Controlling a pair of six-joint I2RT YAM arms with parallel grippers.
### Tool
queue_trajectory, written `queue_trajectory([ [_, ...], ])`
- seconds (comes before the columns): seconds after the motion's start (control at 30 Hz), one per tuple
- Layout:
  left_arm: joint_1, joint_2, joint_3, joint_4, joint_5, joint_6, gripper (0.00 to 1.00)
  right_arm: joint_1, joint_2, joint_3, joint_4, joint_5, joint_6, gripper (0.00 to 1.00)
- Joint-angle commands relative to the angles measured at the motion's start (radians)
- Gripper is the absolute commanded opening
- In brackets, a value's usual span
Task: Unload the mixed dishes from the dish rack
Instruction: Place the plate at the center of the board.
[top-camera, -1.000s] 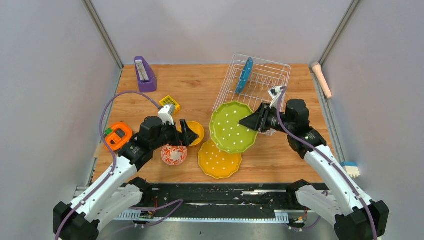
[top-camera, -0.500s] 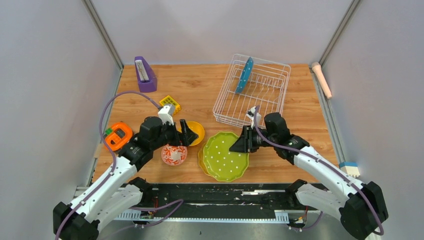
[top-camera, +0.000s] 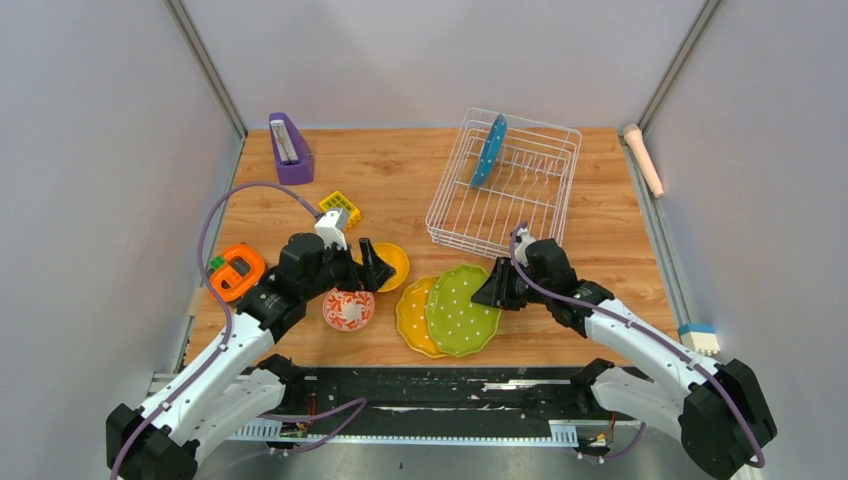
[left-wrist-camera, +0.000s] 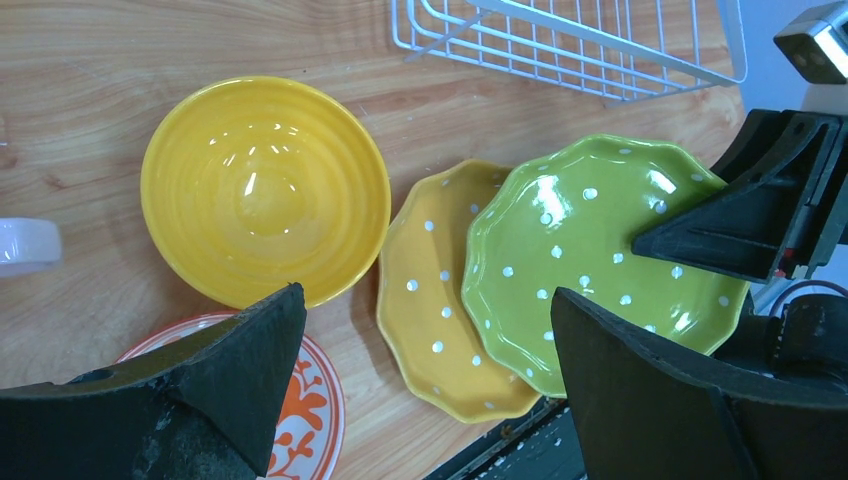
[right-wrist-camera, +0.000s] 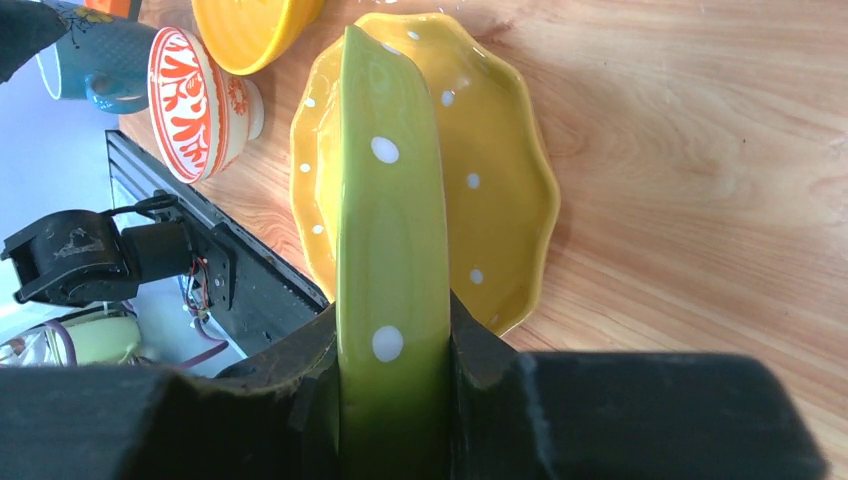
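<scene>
My right gripper (top-camera: 490, 295) (right-wrist-camera: 392, 340) is shut on the rim of the green dotted plate (top-camera: 462, 308) (right-wrist-camera: 385, 200) (left-wrist-camera: 590, 250). That plate sits low and overlaps the right side of the yellow dotted plate (top-camera: 412, 318) (left-wrist-camera: 430, 300) lying on the table. My left gripper (top-camera: 365, 268) (left-wrist-camera: 425, 295) hangs open and empty above the plain yellow bowl (top-camera: 392, 265) (left-wrist-camera: 265, 190) and the red-and-white bowl (top-camera: 348, 310) (right-wrist-camera: 195, 100). A blue plate (top-camera: 489, 150) stands upright in the white dish rack (top-camera: 440, 205). A blue cup (right-wrist-camera: 90, 60) shows beside the red-and-white bowl.
A purple wedge holder (top-camera: 290, 148) stands at the back left, a yellow grid block (top-camera: 341, 208) behind my left gripper and an orange gadget (top-camera: 237, 272) at the left edge. A pinkish cylinder (top-camera: 644, 160) lies off the right edge. A black rail (top-camera: 430, 385) runs along the near edge.
My right gripper carried the green plate from in front of the rack toward the near edge and lowered it flatter over the yellow dotted plate. The left arm has not moved.
</scene>
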Motion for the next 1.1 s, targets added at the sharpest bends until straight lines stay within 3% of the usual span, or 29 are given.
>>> queue_trajectory([
  [0.0,0.002,-0.002,0.006,0.021,-0.008,0.020,1.00,0.030,-0.045,0.002,0.108,0.039,0.069,0.08],
  [0.13,0.001,0.005,0.008,0.021,0.000,0.022,1.00,0.061,-0.022,-0.008,0.106,0.085,0.092,0.15],
  [0.57,0.001,0.006,0.007,0.023,-0.003,0.024,1.00,0.098,0.019,0.027,0.027,0.191,0.098,0.55],
  [1.07,0.001,0.028,0.013,0.024,-0.002,0.027,1.00,0.100,0.061,0.067,-0.038,0.200,0.075,0.70],
])
